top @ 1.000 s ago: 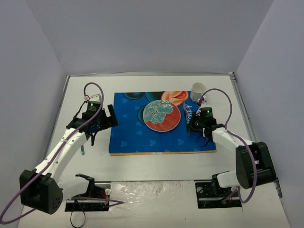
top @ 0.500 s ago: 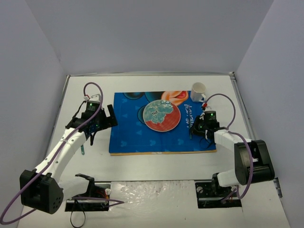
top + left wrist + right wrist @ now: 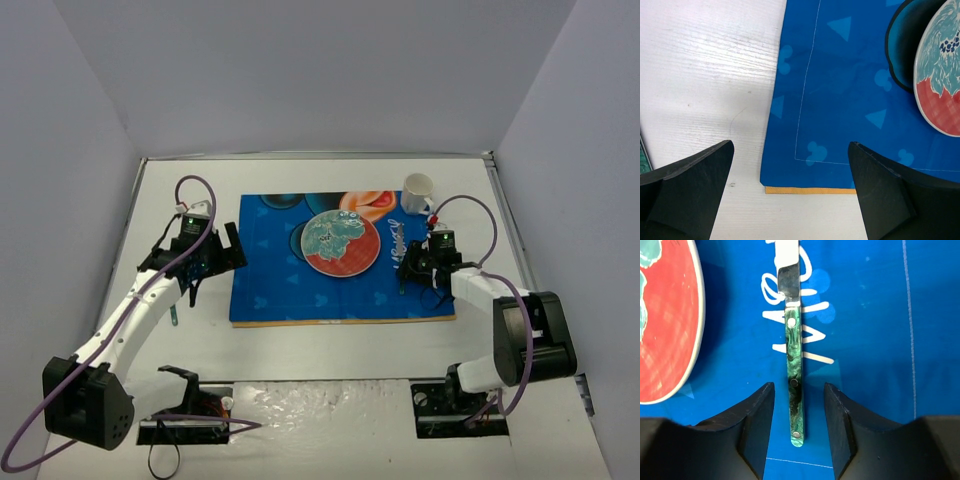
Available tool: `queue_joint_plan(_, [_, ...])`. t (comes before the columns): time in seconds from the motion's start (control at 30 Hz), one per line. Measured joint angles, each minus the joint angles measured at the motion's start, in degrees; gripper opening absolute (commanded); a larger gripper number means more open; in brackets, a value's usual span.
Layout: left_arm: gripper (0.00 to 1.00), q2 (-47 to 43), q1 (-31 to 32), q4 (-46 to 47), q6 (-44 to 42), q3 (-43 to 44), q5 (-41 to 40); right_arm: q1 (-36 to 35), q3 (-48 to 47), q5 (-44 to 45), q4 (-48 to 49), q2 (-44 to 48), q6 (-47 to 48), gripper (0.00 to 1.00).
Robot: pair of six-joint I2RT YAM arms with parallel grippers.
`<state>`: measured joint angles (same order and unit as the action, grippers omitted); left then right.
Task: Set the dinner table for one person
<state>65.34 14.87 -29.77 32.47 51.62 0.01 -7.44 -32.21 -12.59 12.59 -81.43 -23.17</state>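
Your right tool (image 3: 799,395) straddles the knife (image 3: 794,365), released, just right of the plate (image 3: 665,320) (your left tool (image 3: 790,147) hangs released too).

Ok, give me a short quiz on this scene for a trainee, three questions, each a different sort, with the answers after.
1. True or false: the knife lies on the placemat, beside the plate.
2. Pick one. The right tool is: A) shut on the plate; B) open, with one finger on each side of the knife's handle; C) shut on the knife's blade.
3. Fill in: near the placemat's far right corner stands a white ____.
Key: 1 true; 2 B; 3 mug.
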Motion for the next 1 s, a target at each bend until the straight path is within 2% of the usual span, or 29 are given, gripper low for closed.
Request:
queue_joint_plan(0.27, [0.96, 0.0, -0.7, 0.0, -0.4, 0.0, 0.0, -1.5, -4.9, 6.3, -7.4, 1.2, 3.1, 0.43])
queue_joint_plan(0.57, [0.96, 0.0, -0.9, -0.6, -0.8, 0.0, 0.0, -10.7, -9.9, 15.1, -11.3, -0.4, 5.7, 0.46])
queue_joint_plan(1.0, [0.96, 0.0, -1.9, -1.4, -1.5, 0.0, 0.0, -11.0, -12.9, 19.1, -15.5, -9.0, 7.7, 0.47])
